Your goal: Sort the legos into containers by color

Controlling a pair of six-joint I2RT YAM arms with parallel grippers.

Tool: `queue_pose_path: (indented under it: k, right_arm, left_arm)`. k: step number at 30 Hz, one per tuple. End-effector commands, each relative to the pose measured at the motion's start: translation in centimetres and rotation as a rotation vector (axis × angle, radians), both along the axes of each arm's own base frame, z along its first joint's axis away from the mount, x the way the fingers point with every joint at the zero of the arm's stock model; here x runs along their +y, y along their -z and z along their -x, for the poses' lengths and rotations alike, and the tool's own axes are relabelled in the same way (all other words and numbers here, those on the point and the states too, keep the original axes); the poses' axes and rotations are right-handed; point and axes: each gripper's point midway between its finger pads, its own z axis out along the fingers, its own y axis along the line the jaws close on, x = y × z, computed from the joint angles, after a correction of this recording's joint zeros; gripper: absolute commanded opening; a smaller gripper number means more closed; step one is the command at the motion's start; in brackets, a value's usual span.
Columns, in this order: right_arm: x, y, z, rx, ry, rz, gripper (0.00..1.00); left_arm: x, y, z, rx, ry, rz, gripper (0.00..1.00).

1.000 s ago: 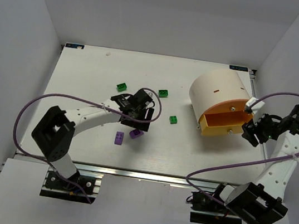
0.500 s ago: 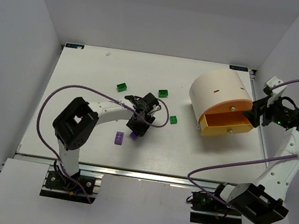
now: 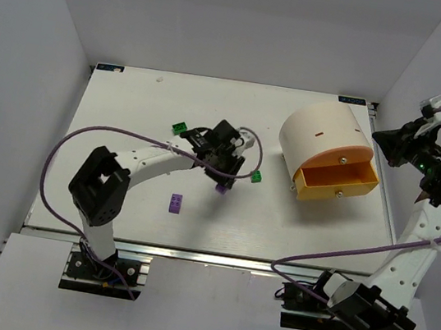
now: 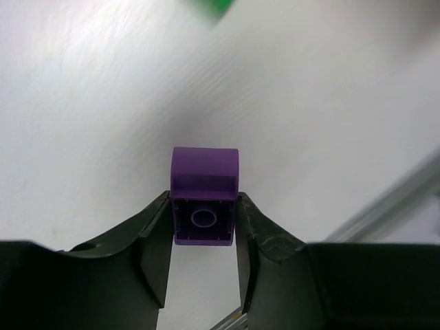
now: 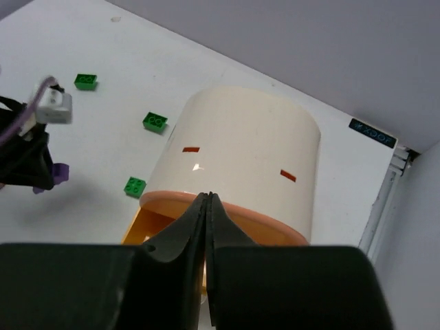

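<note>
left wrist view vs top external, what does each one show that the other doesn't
Only the left wrist view shows the hollow underside of the purple brick, pinched between the fingers of the left tool. Only the top external view shows the second purple brick lying on the table, and the cream tub with its orange drawer standing open. Both show the gripped brick and a green brick near it, blurred in the wrist view.

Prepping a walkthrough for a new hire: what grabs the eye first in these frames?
The big cream tub at the right rear of the table, its orange drawer pulled open toward the front. Next, the left tool mid-table, clamped on a purple brick. The right tool, shut with nothing in it, hangs raised at the tub's right side, and green bricks lie scattered around mid-table.
</note>
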Motion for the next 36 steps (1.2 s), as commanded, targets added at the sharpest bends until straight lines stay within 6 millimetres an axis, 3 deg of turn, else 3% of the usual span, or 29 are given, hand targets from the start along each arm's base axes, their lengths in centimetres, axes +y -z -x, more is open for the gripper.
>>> queue_pose_path:
  k: [1, 5, 14, 21, 29, 36]
  right_arm:
    - [-0.2, -4.7, -0.8, -0.076, 0.113, -0.163, 0.0]
    - [-0.5, -4.6, -1.3, -0.033, 0.142, -0.23, 0.0]
    - [-0.2, -3.7, -1.1, 0.002, 0.142, -0.265, 0.0]
    - [-0.1, -3.6, -1.2, 0.012, 0.14, -0.3, 0.0]
    - [0.4, -2.8, -1.0, 0.031, 0.11, -0.316, 0.0]
    - [1.3, -2.4, -0.4, 0.048, 0.05, -0.332, 0.0]
  left_arm:
    - [-7.8, -15.2, -0.5, -0.21, 0.2, 0.484, 0.08]
    - [-11.7, -21.4, -1.0, -0.295, 0.305, 0.68, 0.08]
    - [-18.4, -27.1, -2.4, -0.388, 0.508, 0.846, 0.08]
    - [-23.2, -27.1, -0.6, -0.402, 0.589, 0.948, 0.09]
    - [-25.1, -24.6, 0.1, -0.415, 0.598, 0.897, 0.1]
    - [-25.5, -21.5, -2.3, -0.484, 0.509, 0.756, 0.17]
